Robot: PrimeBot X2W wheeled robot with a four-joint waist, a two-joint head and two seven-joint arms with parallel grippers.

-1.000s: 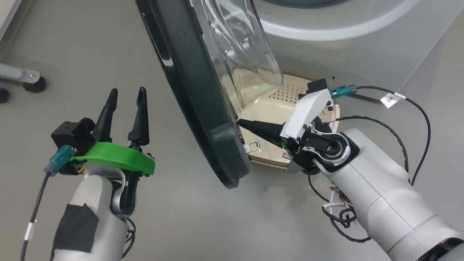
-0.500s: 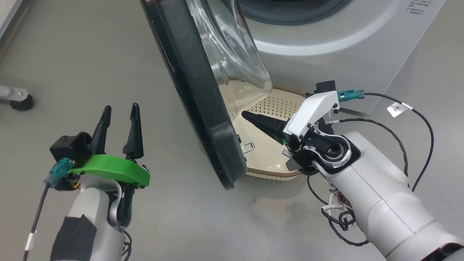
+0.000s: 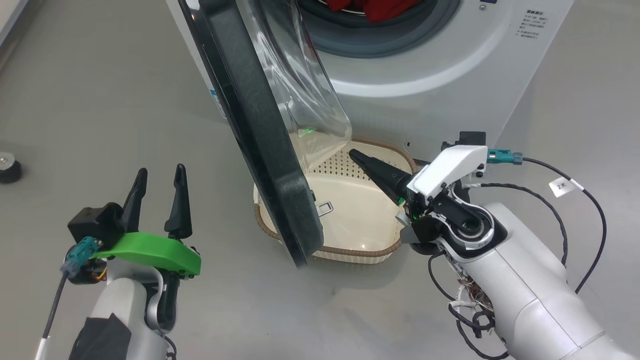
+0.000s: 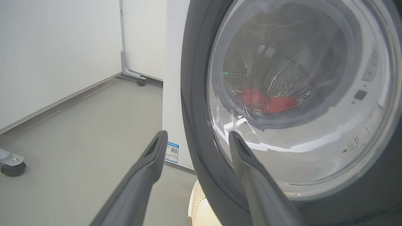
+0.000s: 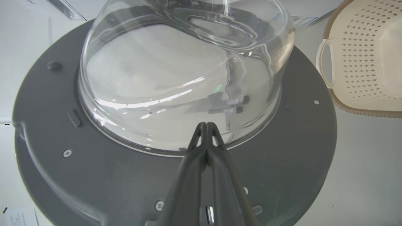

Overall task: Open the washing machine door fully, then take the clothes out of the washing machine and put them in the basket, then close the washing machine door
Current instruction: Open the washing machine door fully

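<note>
Washing machine door (image 3: 260,150) — half open — overhangs basket (image 3: 360,215).

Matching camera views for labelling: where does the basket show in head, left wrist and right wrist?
Head view: basket low centre, partly behind the lower edge of the open washing machine door.
Left wrist view: a cream sliver of the basket at the bottom edge, under the door's dark rim.
Right wrist view: basket at upper right, perforated wall and one handle, beside the door.
Shared landmark: the door's clear glass bowl.
</note>
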